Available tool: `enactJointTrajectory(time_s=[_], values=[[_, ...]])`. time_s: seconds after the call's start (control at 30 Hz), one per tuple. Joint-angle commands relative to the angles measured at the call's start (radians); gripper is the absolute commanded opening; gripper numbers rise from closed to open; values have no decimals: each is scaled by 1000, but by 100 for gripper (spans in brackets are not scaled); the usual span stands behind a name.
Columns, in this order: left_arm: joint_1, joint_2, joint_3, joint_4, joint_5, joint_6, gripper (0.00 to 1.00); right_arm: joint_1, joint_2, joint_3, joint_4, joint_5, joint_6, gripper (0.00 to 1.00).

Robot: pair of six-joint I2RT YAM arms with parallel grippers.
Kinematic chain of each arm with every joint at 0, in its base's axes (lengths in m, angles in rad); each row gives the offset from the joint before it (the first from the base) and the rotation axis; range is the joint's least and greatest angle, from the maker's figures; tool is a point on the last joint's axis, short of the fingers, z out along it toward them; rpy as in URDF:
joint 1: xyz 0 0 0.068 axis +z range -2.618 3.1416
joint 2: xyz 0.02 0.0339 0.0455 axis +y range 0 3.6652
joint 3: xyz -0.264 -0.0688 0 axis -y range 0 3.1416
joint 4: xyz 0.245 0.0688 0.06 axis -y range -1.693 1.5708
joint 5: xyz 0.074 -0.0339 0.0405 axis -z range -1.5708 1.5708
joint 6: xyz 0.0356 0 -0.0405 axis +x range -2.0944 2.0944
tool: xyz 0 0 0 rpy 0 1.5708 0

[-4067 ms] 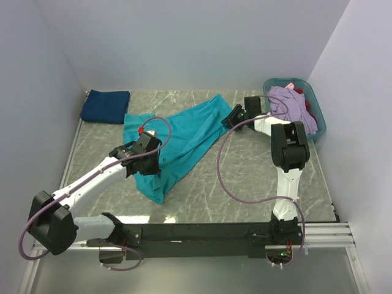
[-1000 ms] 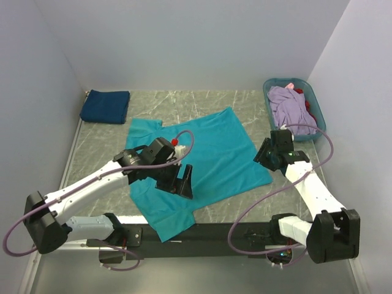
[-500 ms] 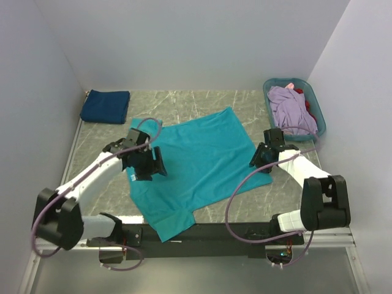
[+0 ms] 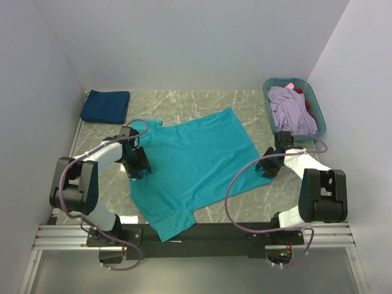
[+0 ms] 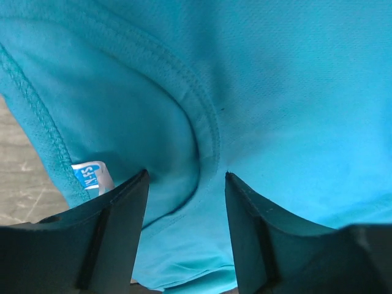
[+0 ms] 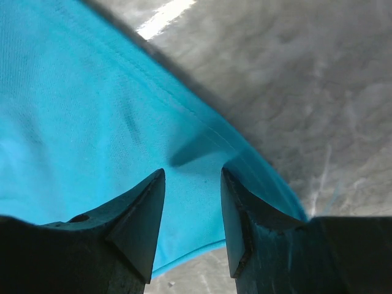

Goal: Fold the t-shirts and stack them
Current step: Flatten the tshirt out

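A teal t-shirt (image 4: 196, 162) lies spread flat across the middle of the table. My left gripper (image 4: 136, 166) points down on its left edge. In the left wrist view the open gripper (image 5: 187, 177) straddles the stitched collar (image 5: 208, 122), teal cloth filling the gap between the jaws. My right gripper (image 4: 269, 168) sits at the shirt's right corner. There the open gripper (image 6: 193, 174) stands over the hem (image 6: 202, 122), with the cloth flat underneath. A folded navy t-shirt (image 4: 105, 106) rests at the back left. Lavender (image 4: 291, 107) and red (image 4: 308, 105) t-shirts are heaped in the basket.
The teal-blue plastic basket (image 4: 319, 119) stands at the back right against the wall. White walls close in the grey marbled table (image 4: 202, 101) on three sides. A white label (image 5: 92, 177) shows inside the collar. The shirt's lower sleeve hangs over the near rail (image 4: 174, 229).
The left arm has pulled back from the shirt's middle to its collar edge, its jaws now open. The right gripper has moved a long way to the right corner. The shirt, bunched earlier, lies spread.
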Motion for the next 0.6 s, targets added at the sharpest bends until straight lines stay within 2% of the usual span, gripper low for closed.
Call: enactJointTrajectory(time_s=[0.0,0.2,0.4,0.47,0.57], values=[[1,32,17,26,-10,34,57,-73,9,-66,-55,-26,16,49],[1,25,14,7,-33,49,62,-120,-183,-161,-112,23,81,50],[1,-35,107,-55,-94,52,72,-114,-405,-121,-176,79,82,52],[1,-51,168,-61,-111,55,76,-86,-424,-71,-104,33,70,54],[-1,-48,254,-58,-120,67,77,7,-329,47,-9,11,41,52]])
